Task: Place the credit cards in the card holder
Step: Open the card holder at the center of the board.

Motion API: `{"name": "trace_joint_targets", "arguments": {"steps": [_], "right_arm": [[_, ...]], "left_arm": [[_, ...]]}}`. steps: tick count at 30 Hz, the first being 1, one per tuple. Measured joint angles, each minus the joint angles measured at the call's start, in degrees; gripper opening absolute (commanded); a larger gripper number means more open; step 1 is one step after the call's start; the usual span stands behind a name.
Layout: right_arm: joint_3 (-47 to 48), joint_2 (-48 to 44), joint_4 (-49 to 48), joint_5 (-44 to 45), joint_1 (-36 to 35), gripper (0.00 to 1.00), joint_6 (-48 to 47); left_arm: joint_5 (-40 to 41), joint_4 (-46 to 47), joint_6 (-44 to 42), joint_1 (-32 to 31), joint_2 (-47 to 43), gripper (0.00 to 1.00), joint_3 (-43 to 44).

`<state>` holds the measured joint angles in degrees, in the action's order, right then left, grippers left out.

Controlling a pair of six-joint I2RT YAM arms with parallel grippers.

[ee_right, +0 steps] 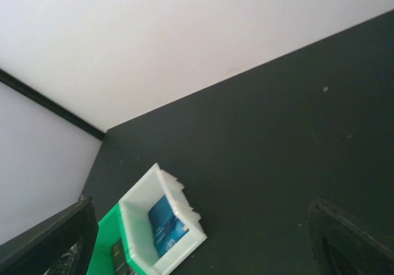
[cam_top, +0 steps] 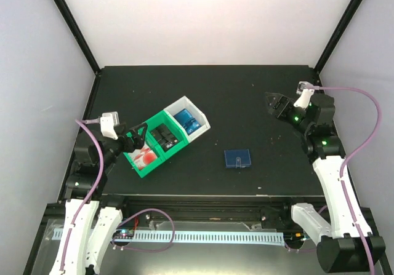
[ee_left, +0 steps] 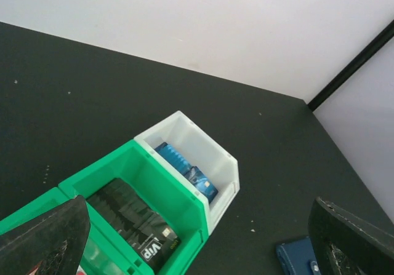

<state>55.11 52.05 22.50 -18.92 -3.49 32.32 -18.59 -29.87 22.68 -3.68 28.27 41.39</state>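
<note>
While both tools hung with fingers spread wide, gripping nothing, I saw the left tool (cam_top: 139,137) over the green bins (cam_top: 143,172) left of centre and the right tool (cam_top: 274,104) at upper right. Credit cards (cam_top: 166,136) sat in the bins, the blue ones (cam_top: 186,122) in the white bin (cam_top: 203,127). Lower centre, the card holder (cam_top: 237,158) lay flat on the counter (cam_top: 246,96), apart from the bins.

"VIP" read in pale letters on black card (ee_left: 132,223), at its near end, in left wrist view; card lodged in green bin (ee_left: 98,164). Print on blue cards (ee_left: 184,170) in white bin (ee_left: 212,143) too small to be read. Pale mark on holder (cam_top: 237,158) not legible.
</note>
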Motion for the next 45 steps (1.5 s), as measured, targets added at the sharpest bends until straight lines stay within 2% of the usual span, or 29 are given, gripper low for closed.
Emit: {"name": "trace_joint_targets", "arguments": {"steps": [7, 11, 21, 24, 26, 30, 34, 40, 45], "right_arm": [[-5.2, 7.69, -7.37, -11.45, 1.27, 0.89, 3.3], [-8.04, 11.78, -8.41, -13.2, 0.33, 0.9, 3.87], [-11.85, 20.02, -6.69, -4.57, -8.68, 0.9, 3.37], [-10.12, 25.57, -4.9, -0.79, -11.74, 0.9, 2.21], [-8.48, 29.83, -3.8, 1.99, -13.55, 0.86, 1.55], [-7.54, 34.47, -2.58, 5.51, -16.0, 0.72, 0.55], [-6.97, 38.16, -2.14, 6.49, -17.84, 0.64, -0.22], [-9.11, 38.75, -1.53, 8.59, -21.4, 0.63, 0.02], [-13.75, 34.62, -2.36, 10.01, -23.02, 0.7, 1.84]], "left_arm": [[-4.24, 1.66, 2.58, 0.85, -0.09, 0.99, -0.92], [-7.04, 3.5, 4.31, 1.07, -0.09, 0.99, -2.45], [-20.65, 13.35, 8.68, 1.11, 0.07, 0.99, -9.31], [-24.0, 16.5, 10.23, 0.85, 0.04, 0.99, -10.56], [-25.55, 17.94, 11.23, 0.04, 0.09, 0.99, -11.76], [-26.23, 19.02, 12.63, -3.19, 0.07, 0.99, -13.42], [-24.96, 19.45, 14.49, -7.56, -0.68, 0.99, -15.65], [-19.69, 19.5, 17.64, -16.44, -0.48, 0.99, -18.08], [-14.75, 20.57, 20.37, -24.48, 2.49, 0.99, -19.85]]}}
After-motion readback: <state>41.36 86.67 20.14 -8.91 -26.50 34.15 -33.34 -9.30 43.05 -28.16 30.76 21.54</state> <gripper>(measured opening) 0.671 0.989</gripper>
